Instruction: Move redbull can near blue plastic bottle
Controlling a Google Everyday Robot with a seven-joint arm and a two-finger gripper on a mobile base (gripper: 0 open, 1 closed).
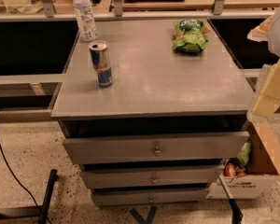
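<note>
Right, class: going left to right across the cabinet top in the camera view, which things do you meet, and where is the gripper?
blue plastic bottle → redbull can → green snack bag. The gripper is at the view's right edge, beyond the cabinet top.

Free room lay across the middle, front edge and front-right corner of the bench, redbull can stood near the left edge, blue plastic bottle behind it at the back-left corner, green snack bag lay by the back edge, gripper hung beyond the right edge
</note>
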